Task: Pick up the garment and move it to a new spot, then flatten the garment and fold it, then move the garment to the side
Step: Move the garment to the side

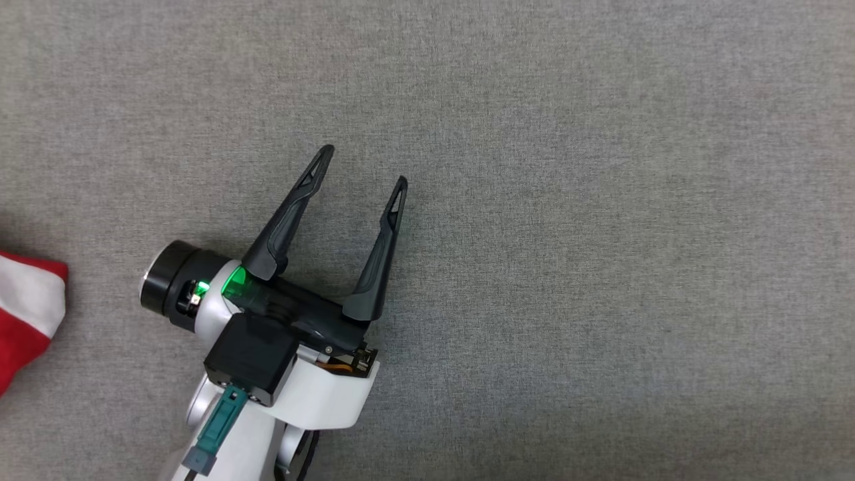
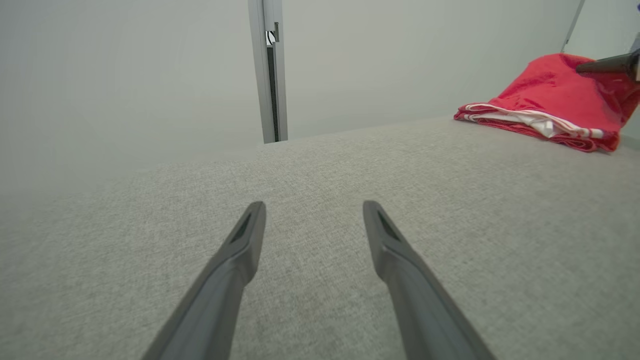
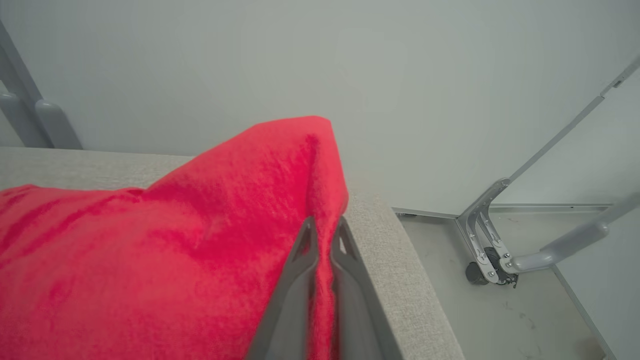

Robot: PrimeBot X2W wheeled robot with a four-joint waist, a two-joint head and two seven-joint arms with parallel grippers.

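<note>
The garment [image 3: 175, 235] is red cloth with white stripes, bunched near an edge of the grey padded table. My right gripper [image 3: 325, 230] is shut on a raised fold of its red cloth, which peaks above the fingertips. From the left wrist view the garment [image 2: 545, 100] lies at the far right, with a dark fingertip of the right gripper [image 2: 607, 65] on its top. In the head view a corner of another red and white cloth shows at the left edge. My left gripper [image 1: 364, 170] hovers open over bare table, holding nothing, also seen as left gripper [image 2: 312, 212].
The grey fabric table [image 1: 568, 234] stretches wide to the right of my left gripper. Its edge [image 3: 400, 250] drops to a pale floor beside the garment. A metal bracket with a caster [image 3: 487, 250] stands on that floor. A grey upright post [image 2: 270, 70] rises behind the table.
</note>
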